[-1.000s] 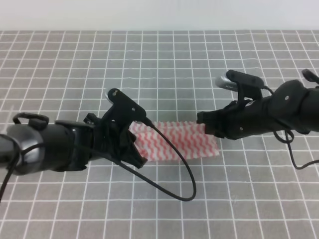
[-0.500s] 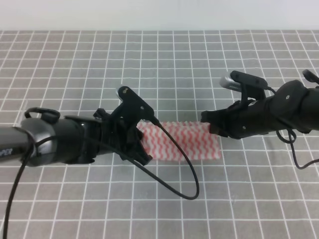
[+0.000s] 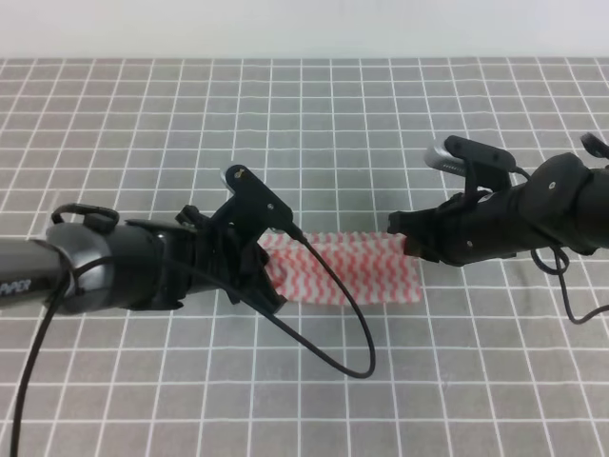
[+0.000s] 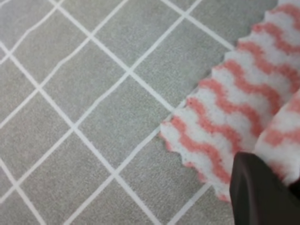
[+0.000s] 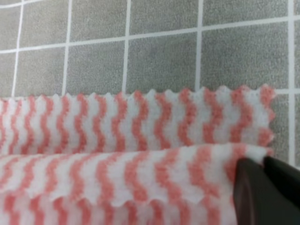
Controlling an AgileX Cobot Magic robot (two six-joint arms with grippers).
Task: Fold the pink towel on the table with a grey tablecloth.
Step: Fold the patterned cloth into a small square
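1. Pink towel [image 3: 347,271] lies near the middle of the desk [image 3: 314,124], a grey cloth printed with thin white grid lines, and appears as a wide strip between the two arms.
2. Left gripper [image 3: 259,281] sits at the towel's left end in the high view. In the left wrist view a dark fingertip [image 4: 262,194] presses on a raised pink-and-white layer at the lower right, while a flat layer with a jagged corner lies on the grey cloth beside it. The gripper appears clamped on the towel's edge.
3. Right gripper [image 3: 404,240] is at the towel's upper right corner in the high view. The right wrist view shows a dark fingertip [image 5: 260,192] at the right edge of an upper layer of towel [image 5: 136,154], which overlaps a lower layer whose zigzag edge runs along the grid behind it. This gripper, too, appears closed on the cloth.
4. A black cable [image 3: 352,333] loops from the left arm across the towel's front edge and down over the desk.
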